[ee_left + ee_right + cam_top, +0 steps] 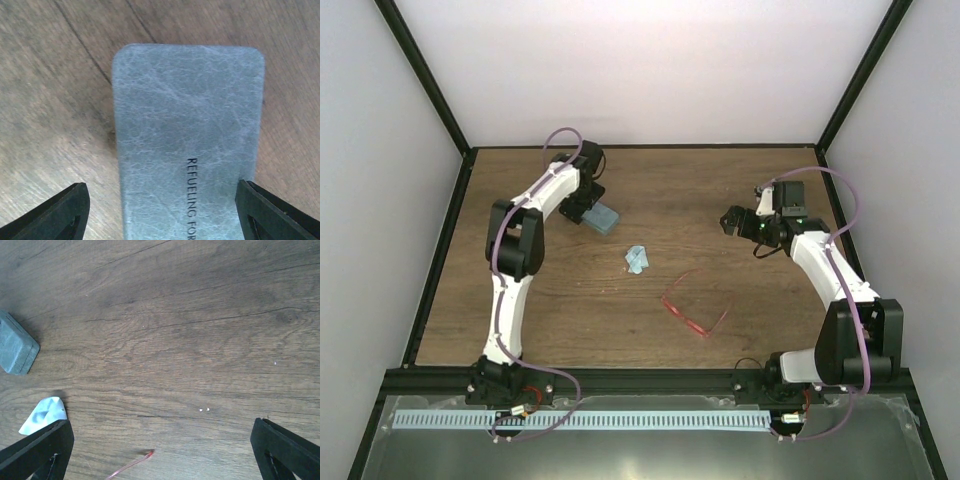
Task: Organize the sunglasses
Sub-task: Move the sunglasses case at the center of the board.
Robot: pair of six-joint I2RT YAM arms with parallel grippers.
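While left gripper straddles case, sunglasses lie apart — right gripper wide.

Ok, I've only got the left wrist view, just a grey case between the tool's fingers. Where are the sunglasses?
Observer: The sunglasses lie near the front middle of the table, well apart from the case.
Operator: Anything between them?
Observer: Yes, a small light blue cloth lies between the case and the sunglasses.
Operator: And the right tool?
Observer: The right tool is open and holds nothing, hovering over the far right side.
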